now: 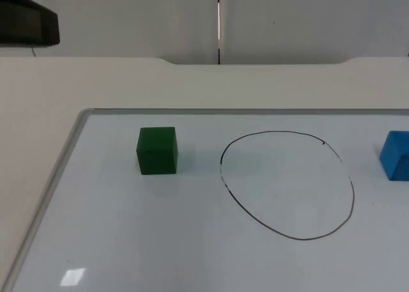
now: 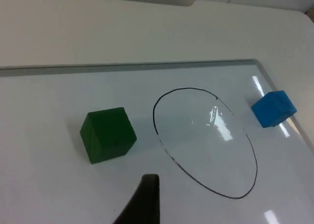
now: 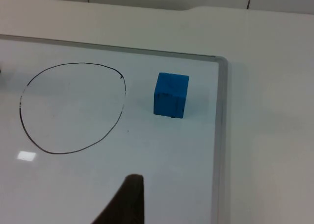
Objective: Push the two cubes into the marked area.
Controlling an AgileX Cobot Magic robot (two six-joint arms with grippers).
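Nothing is done yet: the green cube [image 1: 157, 151] and the blue cube [image 1: 397, 154] both lie outside the drawn circle [image 1: 287, 184], one on each side. The left gripper [image 2: 142, 202] is behind the green cube, the right gripper [image 3: 125, 199] behind the blue; I cannot tell their grip.

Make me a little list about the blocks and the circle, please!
green cube: on the whiteboard, outside the circle, on its left in the top view
blue cube: on the whiteboard, outside the circle, on its right
drawn circle: black line, nothing inside it
left gripper: above the board near the green cube, one fingertip seen
right gripper: above the board near the blue cube, one fingertip seen
cubes pushed in: none yet
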